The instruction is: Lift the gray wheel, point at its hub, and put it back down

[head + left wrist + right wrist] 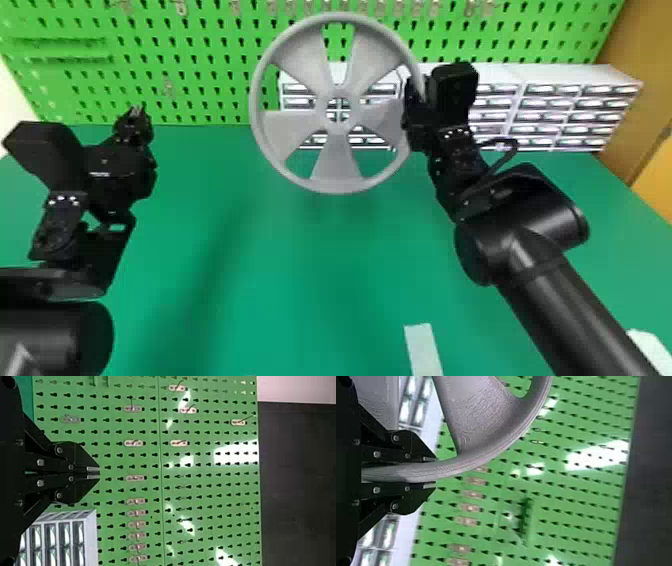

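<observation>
Judging from the head view, the wheel (337,162), held upright above the green tabletop (290,280), could be twisted or dropped, since its rim is gripped at one side only by the right claw (418,95). The hub (322,107) could be knocked if approached too fast by the left claw (135,112). Behind the wheel, drawers (550,115) and a pegboard (200,75) are seen. In the left wrist view, the left claw is closed, empty. In the right wrist view, the rim (466,464) is pinched between fingers.

One gray wheel (338,131), five spokes (336,162), one left claw (135,112), one right claw (416,102)
</observation>
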You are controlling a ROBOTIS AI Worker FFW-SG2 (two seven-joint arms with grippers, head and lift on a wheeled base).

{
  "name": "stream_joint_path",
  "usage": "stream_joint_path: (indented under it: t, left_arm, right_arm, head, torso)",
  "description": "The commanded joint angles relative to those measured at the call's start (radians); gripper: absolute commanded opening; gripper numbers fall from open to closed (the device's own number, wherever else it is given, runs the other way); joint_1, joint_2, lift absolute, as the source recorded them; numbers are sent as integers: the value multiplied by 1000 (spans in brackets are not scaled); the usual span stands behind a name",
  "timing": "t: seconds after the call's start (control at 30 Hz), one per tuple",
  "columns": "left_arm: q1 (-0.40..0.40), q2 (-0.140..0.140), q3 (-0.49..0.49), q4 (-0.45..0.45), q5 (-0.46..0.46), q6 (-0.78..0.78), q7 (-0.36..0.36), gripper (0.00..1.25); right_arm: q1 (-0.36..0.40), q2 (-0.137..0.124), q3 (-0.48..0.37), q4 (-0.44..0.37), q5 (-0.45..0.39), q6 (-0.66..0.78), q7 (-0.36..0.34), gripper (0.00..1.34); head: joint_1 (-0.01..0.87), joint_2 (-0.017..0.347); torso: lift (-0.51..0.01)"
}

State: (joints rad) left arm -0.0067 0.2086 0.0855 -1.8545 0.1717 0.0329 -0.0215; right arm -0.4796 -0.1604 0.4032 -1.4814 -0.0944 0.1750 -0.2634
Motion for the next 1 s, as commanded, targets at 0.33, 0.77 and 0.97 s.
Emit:
stream_joint_path:
  t: [0.33, 0.77, 0.97]
  left_arm:
    - [2, 0, -9, 1, 5, 15, 2, 26]
    - [1, 0, -17, 6, 9, 16, 3, 26]
    - [1, 0, -18, 8, 11, 21, 3, 26]
  right_arm:
    - [-28, 42, -52, -73, -119, 535, 38, 9]
    - [-80, 64, -47, 20, -191, 794, 38, 9]
    - [-102, 65, -46, 96, -243, 840, 73, 9]
  head:
    - [692, 48]
    - [692, 48]
    - [692, 48]
  torso:
    - [-88]
    - [-88]
    - [-88]
